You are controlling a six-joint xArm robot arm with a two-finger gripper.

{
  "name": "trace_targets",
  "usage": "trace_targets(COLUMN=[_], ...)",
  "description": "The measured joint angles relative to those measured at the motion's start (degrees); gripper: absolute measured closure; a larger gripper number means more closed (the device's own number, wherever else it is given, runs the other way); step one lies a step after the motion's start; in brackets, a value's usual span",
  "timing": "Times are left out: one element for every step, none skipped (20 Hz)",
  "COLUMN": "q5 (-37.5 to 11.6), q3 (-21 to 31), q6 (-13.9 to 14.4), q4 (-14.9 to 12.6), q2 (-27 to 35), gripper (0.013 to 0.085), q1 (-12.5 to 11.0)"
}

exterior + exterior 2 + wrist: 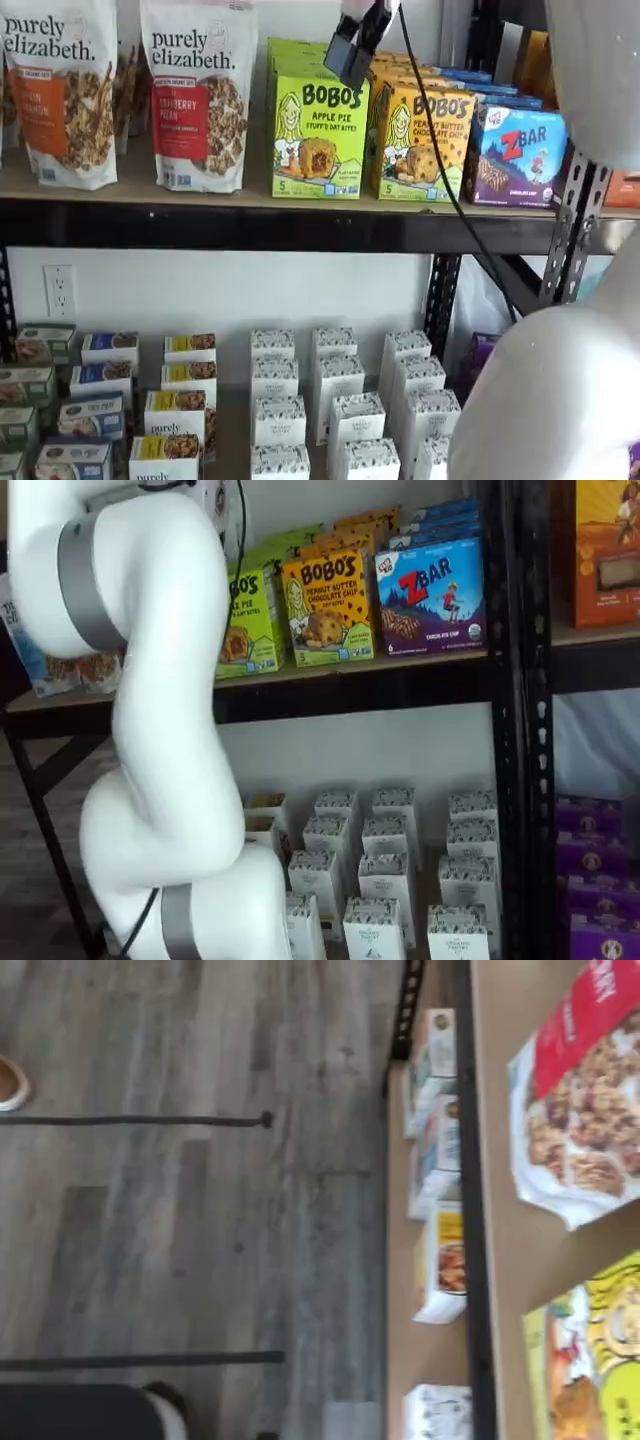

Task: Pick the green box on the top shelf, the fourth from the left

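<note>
Shelving fills both shelf views, a top shelf [300, 205] above rows of small white boxes [340, 400]. Left to right stand granola bags [195, 95], the green box [318, 130], a yellow box [420, 140] and a ZBar box [518, 155]. The gripper [352, 48] hangs just above the green box's right top corner, seen side-on; its jaws look close together, holding nothing. Descending from here, one finger may catch the touching yellow box, since no gap separates the cartons.
</note>
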Motion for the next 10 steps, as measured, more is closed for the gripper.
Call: trace_targets(q5=[-1.40, -2.43, -3.30, -4.63, -5.84, -7.42, -9.11, -10.43, -11.98, -13.47], q3=[0.97, 1.67, 2.26, 3.12, 3.88, 4.86, 5.87, 6.59, 7.45, 8.18], q6=[-0.16, -0.29, -0.36, -0.41, -0.41, -0.40, -0.37, -0.34, -0.29, -0.20], q4=[0.05, 0.16, 0.22, 0.21, 0.14, 0.03, -0.06, -0.09, -0.14, -0.24], q2=[-0.66, -1.10, -1.47, -2.06, -2.54, -3.18, -3.81, -4.23, -4.73, -5.12], gripper=[0.0130, 0.0130, 0.0130, 0.0130, 0.0130, 0.0130, 0.0130, 0.0130, 0.0130, 0.0130], q1=[-0.04, -0.10, -0.11, -0.05, 0.07, 0.24, 0.41, 0.55, 0.71, 0.92])
